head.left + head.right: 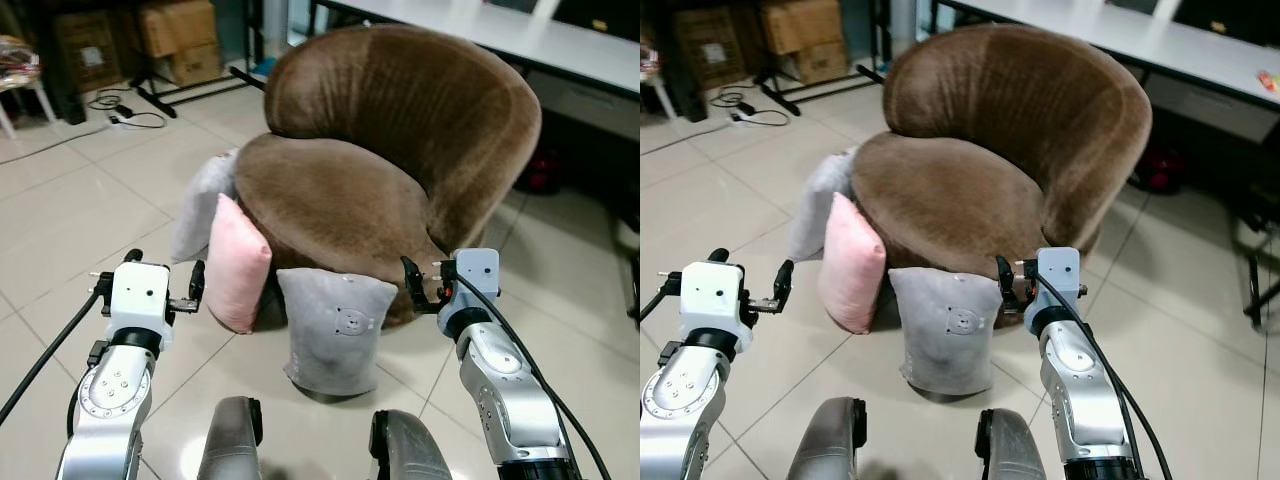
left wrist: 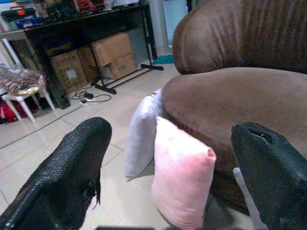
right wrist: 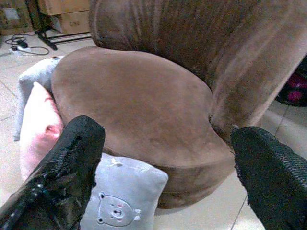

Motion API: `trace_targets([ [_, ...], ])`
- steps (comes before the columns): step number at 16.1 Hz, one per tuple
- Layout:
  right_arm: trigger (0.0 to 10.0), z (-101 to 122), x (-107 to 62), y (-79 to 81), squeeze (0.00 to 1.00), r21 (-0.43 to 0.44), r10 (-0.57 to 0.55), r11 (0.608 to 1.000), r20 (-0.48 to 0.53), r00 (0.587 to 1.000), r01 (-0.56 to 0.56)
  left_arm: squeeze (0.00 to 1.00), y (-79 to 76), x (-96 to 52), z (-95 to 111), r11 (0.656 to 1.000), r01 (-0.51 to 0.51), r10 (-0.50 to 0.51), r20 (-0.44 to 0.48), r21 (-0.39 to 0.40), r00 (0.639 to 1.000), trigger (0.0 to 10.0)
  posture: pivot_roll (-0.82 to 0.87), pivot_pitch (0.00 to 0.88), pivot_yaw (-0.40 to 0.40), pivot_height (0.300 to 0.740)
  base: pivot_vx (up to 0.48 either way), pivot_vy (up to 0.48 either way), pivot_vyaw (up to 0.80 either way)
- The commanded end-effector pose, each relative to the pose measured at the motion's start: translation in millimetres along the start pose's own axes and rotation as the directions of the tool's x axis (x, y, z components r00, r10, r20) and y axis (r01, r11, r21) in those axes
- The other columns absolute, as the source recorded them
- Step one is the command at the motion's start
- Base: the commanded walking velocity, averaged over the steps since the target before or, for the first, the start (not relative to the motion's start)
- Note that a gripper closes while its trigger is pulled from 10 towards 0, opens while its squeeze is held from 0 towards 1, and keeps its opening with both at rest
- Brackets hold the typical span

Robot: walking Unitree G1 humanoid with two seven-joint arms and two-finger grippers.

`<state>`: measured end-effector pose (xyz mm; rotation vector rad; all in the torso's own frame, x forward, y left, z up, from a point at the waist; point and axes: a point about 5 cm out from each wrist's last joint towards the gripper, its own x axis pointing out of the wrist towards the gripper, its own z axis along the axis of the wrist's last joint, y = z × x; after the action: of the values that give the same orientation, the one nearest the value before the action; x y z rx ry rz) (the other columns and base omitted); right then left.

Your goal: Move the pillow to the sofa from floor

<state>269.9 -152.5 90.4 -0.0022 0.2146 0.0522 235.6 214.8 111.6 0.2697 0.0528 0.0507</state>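
I have my left tool [image 1: 196, 283] raised with its fingers spread wide, hanging just beside the pink pillow [image 1: 238, 262] but not touching it. My right tool [image 1: 408, 285] is up as well, fingers equally wide, close to the front edge of the sofa [image 1: 400, 170] and just right of the grey bear-print pillow [image 1: 330, 330]. Neither tool holds anything.

I count three pillows, all on the floor [image 1: 80, 220] and all propped upright against the base of the round brown sofa: the grey bear-print one at the front, the pink one to its left, and a second pale grey pillow [image 1: 205, 200] behind the pink one. The sofa seat carries nothing.

The floor is pale glossy tile. Behind the sofa to the left I see two cardboard boxes [image 1: 180, 40] stacked under a dark frame, with a power strip and cables [image 1: 125, 110] lying on the tiles. A long white worktop [image 1: 520, 40] runs along the right behind the sofa.
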Motion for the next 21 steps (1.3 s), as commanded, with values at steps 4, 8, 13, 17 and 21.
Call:
trace_targets([
  [4, 10.0, 2.9, 1.6, -0.3, 0.0, -0.019, 0.022, 1.0, 0.011, 1.0, -0.022, 0.0, -3.9, 2.4, 5.3, 1.0, 0.017, -0.017, 0.022, -0.008, 1.0, 10.0, 0.03, 0.0, -0.064, 0.63, 0.0, 0.0, 0.2],
  [8, 10.0, 3.3, 1.9, 1.3, 0.0, -0.022, 0.028, 0.999, 0.013, 1.0, -0.027, 0.0, -3.8, 1.8, 5.7, 1.0, 0.015, -0.015, 0.025, -0.013, 1.0, 10.0, 0.04, 0.0, -0.066, 0.63, 0.201, 0.0, 0.8],
  [13, 10.0, 3.2, 2.8, -0.1, 0.0, -0.021, 0.021, 1.0, 0.01, 1.0, -0.021, 0.0, -3.7, 2.8, 6.3, 1.0, 0.014, -0.013, 0.028, -0.02, 1.0, 10.0, 0.03, 0.0, -0.066, 0.63, 0.305, 0.0, 0.0],
  [17, 10.0, 2.3, 3.2, -0.2, 0.0, -0.024, 0.017, 1.0, 0.005, 1.0, -0.016, 0.0, -3.1, 2.7, 6.2, 1.0, 0.013, -0.013, 0.028, -0.021, 1.0, 10.0, 0.03, 0.0, -0.066, 0.63, 0.329, 0.0, 0.0],
  [21, 10.0, 1.3, 3.3, -0.3, 0.0, -0.02, 0.015, 1.0, 0.003, 1.0, -0.015, 0.0, -3.0, 2.9, 6.3, 1.0, 0.014, -0.014, 0.03, -0.019, 0.999, 10.0, 0.03, 0.0, -0.063, 0.63, 0.327, 0.0, 0.0],
])
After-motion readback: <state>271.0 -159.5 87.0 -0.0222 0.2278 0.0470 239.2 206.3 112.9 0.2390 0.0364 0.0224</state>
